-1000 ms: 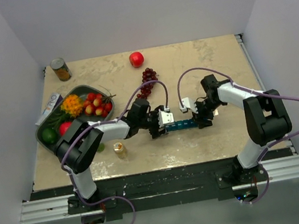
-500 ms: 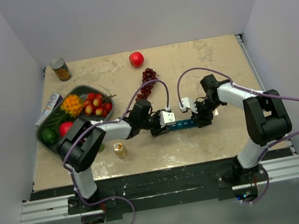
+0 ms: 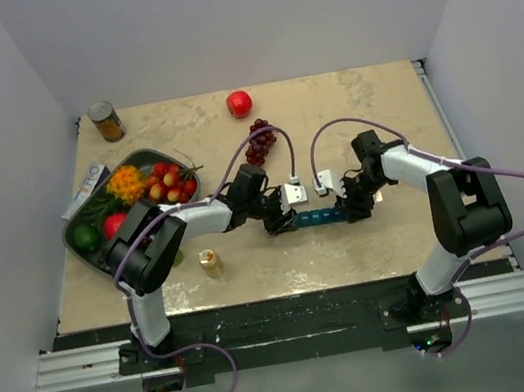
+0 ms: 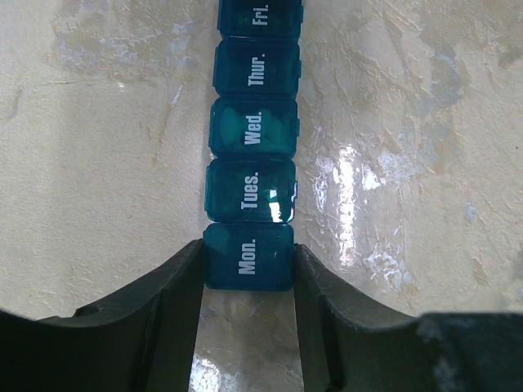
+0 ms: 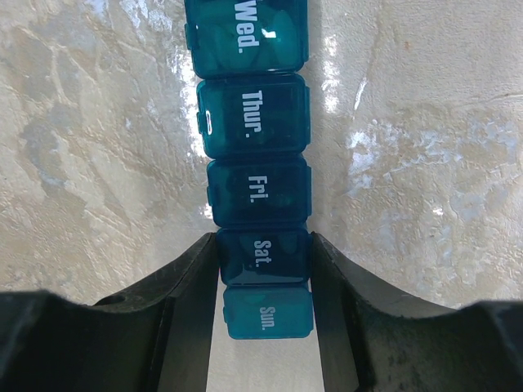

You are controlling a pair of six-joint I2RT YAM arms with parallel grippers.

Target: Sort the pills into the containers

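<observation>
The teal pill organiser lies mid-tabletop, nearer the front edge, with the left gripper clamped across its Mon. compartment and the right gripper clamped across its Sat. compartment.

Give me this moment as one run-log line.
left jaws: closed on Mon. compartment of pill organiser | right jaws: closed on Sat. compartment | Tues. to Fri.: untouched between arms

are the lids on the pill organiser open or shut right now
Shut. In both wrist views every labelled lid of the pill organiser, Mon to Sun, lies flat on its compartment; none is flipped up.
</observation>
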